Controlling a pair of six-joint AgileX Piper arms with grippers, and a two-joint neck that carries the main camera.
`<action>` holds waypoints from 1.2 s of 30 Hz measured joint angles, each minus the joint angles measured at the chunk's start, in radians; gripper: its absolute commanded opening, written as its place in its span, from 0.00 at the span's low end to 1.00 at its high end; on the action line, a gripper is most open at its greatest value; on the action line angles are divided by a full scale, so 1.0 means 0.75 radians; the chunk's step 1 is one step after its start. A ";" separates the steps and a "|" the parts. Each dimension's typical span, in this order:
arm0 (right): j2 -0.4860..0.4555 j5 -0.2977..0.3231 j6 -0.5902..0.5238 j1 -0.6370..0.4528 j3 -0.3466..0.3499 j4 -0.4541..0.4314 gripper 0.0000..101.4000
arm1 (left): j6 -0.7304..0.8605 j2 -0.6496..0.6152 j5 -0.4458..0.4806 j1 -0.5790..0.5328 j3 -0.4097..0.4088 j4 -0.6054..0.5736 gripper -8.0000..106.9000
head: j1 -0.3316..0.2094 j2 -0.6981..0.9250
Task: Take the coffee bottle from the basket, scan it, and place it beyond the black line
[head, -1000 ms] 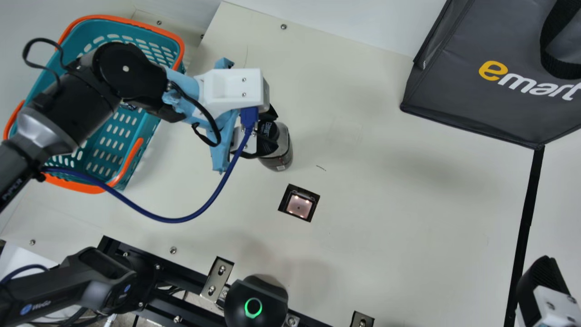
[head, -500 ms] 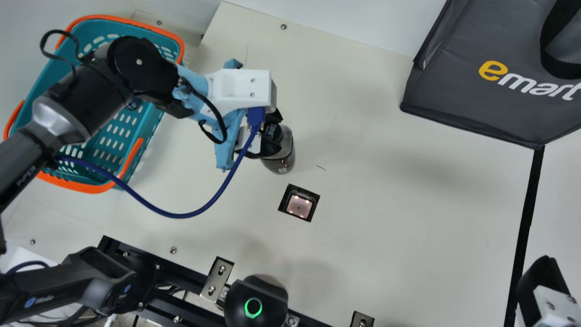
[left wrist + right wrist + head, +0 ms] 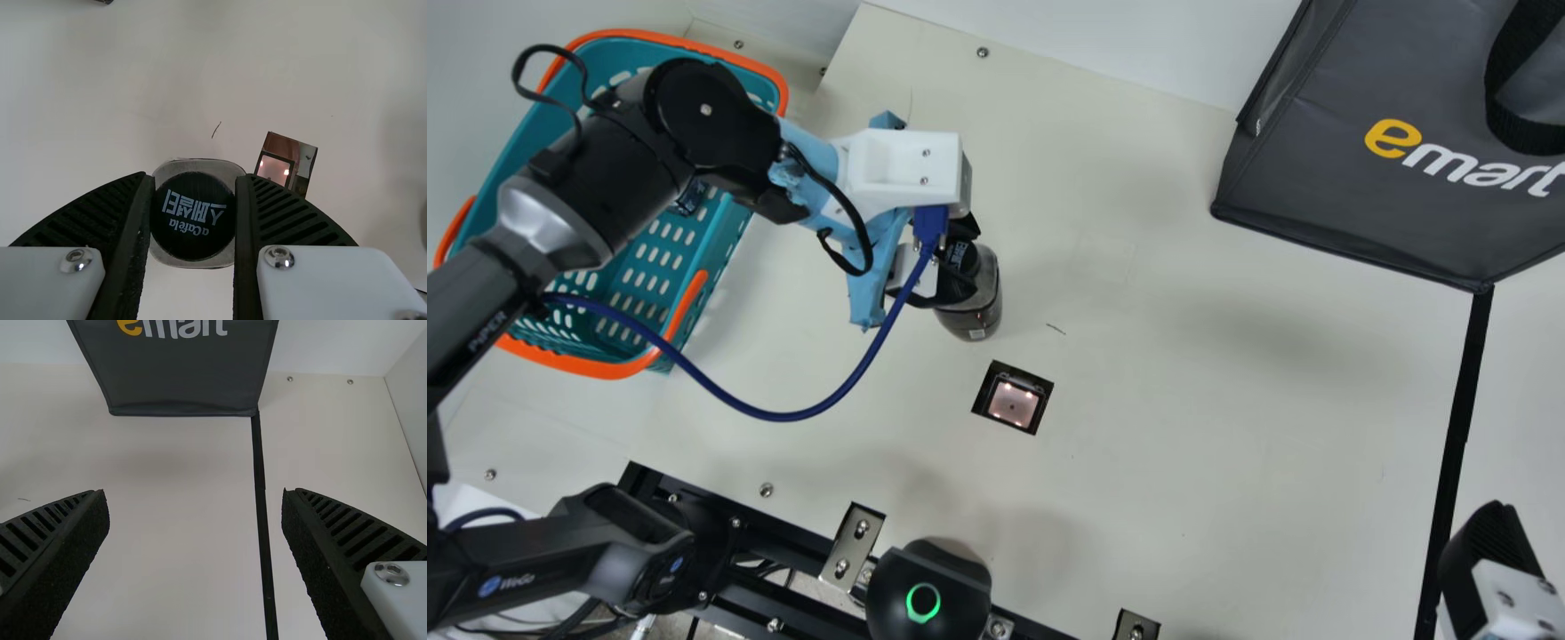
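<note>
Turning white patch (image 3: 977, 334) to scanner (image 3: 1013, 404) advised; bottle (image 3: 970, 311) clasped at cap (image 3: 193, 227) by left claw (image 3: 193, 177); right claw (image 3: 193, 492) wide, empty.

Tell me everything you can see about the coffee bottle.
The coffee bottle has a dark, glossy body, squarish with rounded corners, a small pale patch low on its side, and a round black cap with white lettering. The left end effector grips it at the cap, which points upward. It is out of the basket, near the scanner window. Whether its base touches the table is unclear.
</note>
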 measured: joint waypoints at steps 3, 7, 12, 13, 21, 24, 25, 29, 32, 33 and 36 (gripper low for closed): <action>0.000 0.000 0.000 0.000 0.000 0.000 0.90 | 0.000 0.002 0.003 0.000 -0.006 0.003 0.68 | -0.002 0.000; 0.000 0.000 0.000 0.000 0.000 0.000 0.90 | 0.002 0.003 0.003 0.002 -0.011 0.003 0.80 | 0.000 0.000; 0.000 0.000 0.000 0.000 0.000 0.000 0.90 | 0.005 0.003 0.008 0.007 -0.016 0.003 0.85 | -0.002 0.000; 0.000 0.000 0.000 0.000 0.000 0.000 0.90 | 0.005 0.003 0.008 0.007 -0.016 0.003 0.85 | -0.002 0.000; 0.000 0.000 0.000 0.000 0.000 0.000 0.90 | -0.003 0.000 0.019 0.015 -0.031 -0.001 0.85 | 0.000 0.000; 0.000 0.000 0.000 0.000 0.000 0.000 0.90 | -0.024 -0.008 0.022 0.021 -0.036 -0.005 0.85 | -0.002 0.000; 0.000 0.000 0.000 0.000 0.000 0.000 0.90 | -0.035 -0.011 0.022 0.024 -0.037 -0.007 0.85 | -0.002 0.000; 0.000 0.000 0.000 0.000 0.000 0.000 0.90 | -0.077 -0.028 0.019 0.035 -0.046 -0.018 0.85 | 0.000 0.000; 0.000 0.000 0.000 0.000 0.000 0.000 0.90 | -0.116 -0.040 0.009 0.046 -0.050 -0.025 0.85 | 0.000 0.000; 0.000 0.000 0.000 0.000 0.000 0.000 0.90 | -0.130 -0.045 0.009 0.051 -0.053 -0.025 0.85 | 0.000 0.000; 0.000 0.000 0.000 0.000 0.000 0.000 0.90 | -0.170 -0.063 -0.001 0.063 -0.059 -0.025 0.85 | -0.002 0.000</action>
